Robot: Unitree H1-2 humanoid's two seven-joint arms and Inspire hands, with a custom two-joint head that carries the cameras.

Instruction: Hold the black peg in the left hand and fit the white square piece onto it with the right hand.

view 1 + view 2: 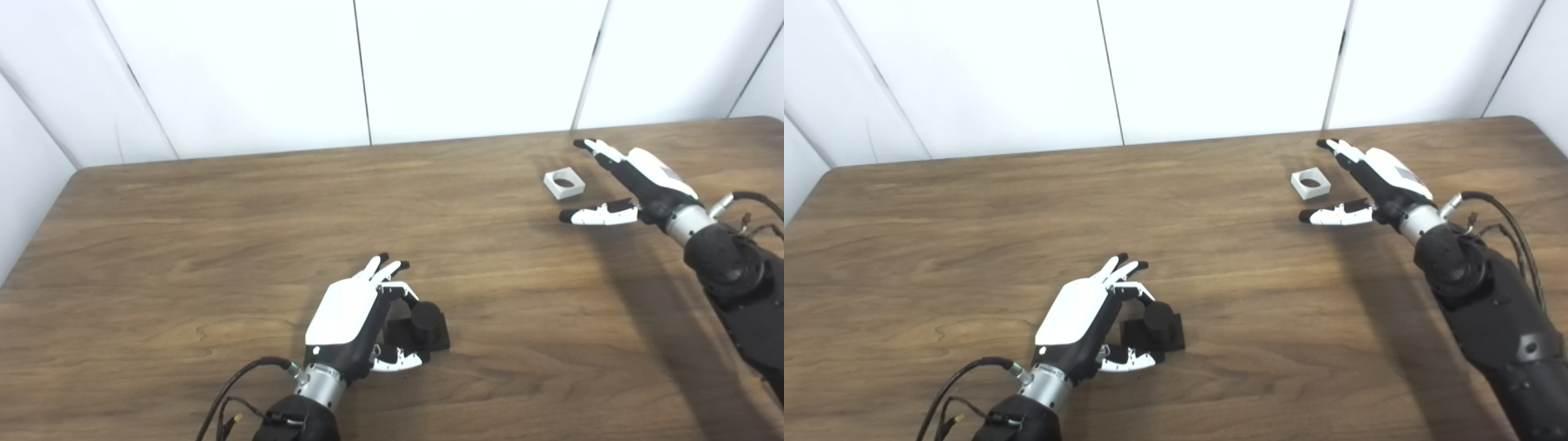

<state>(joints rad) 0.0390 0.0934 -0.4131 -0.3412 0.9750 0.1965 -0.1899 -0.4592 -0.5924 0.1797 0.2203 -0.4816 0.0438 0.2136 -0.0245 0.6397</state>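
Nearest the camera, the left hand (349, 318) lies low over the wooden surface (184, 245), its white back turned up and its arm coming in from the bottom edge. Its fingers (383, 269) are only partly open, curving around the far side of the black peg (425, 318), while the thumb reaches along the near side of the peg's square black base. Whether any fingertip touches the peg cannot be told; the peg stands upright on the surface, not lifted.

Well apart, toward the far right of the surface, the white square piece (563, 183) lies flat with its round hole facing up. The right hand (631, 184) hovers just beside it, fingers (597, 147) stretched out and apart, thumb extended below the piece, grasping nothing.
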